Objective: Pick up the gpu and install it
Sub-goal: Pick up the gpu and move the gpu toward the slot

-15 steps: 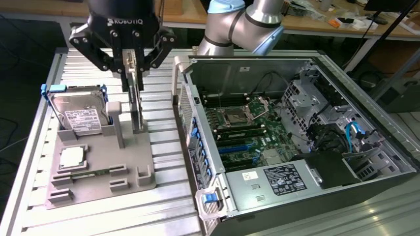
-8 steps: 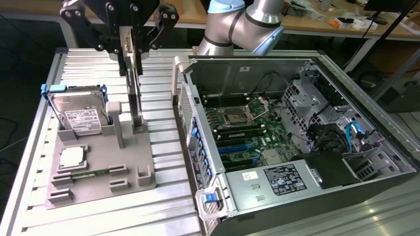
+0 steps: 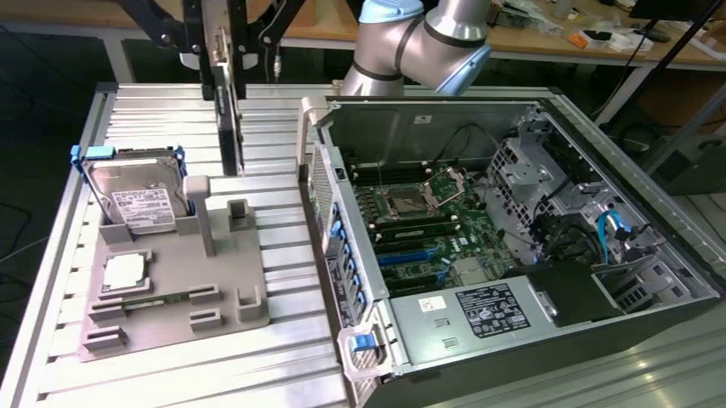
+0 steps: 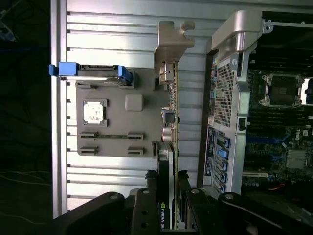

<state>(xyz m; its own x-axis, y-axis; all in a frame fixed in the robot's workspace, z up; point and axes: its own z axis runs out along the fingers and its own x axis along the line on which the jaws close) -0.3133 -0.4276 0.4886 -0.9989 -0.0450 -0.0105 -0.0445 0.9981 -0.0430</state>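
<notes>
The gpu is a thin dark card with a silver end bracket. It hangs edge-on in the air above the slatted table, between the grey holder and the open computer case. My gripper is shut on the card's upper end. In the wrist view my fingers clamp the gpu from both sides, and it stretches away from them towards the bracket. The case's motherboard lies exposed, with its expansion slots on the exterior view's right of the card.
The grey holder carries a silver hard drive in a blue frame, a processor chip and a slim RAM stick. The case's perforated rear wall stands close beside the card. A power supply fills the case's near end.
</notes>
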